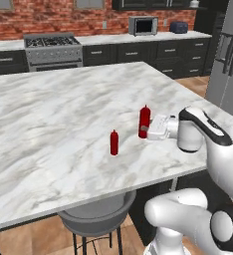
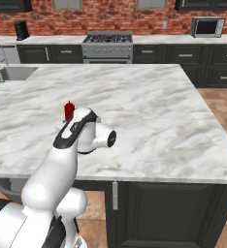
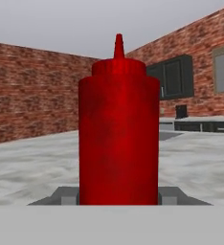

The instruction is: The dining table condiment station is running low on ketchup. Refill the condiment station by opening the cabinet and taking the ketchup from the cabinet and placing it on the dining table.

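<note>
The ketchup [image 1: 144, 121] is held upright above the table [image 1: 63, 124], right at the tool [image 1: 145, 130], which reaches in level from the side. In the hand view the bottle [image 3: 118, 139] sits between the fingers [image 3: 68, 195], nozzle up; they look clamped on it. A second bottle [image 1: 114, 142] stands near, to the left.
</note>
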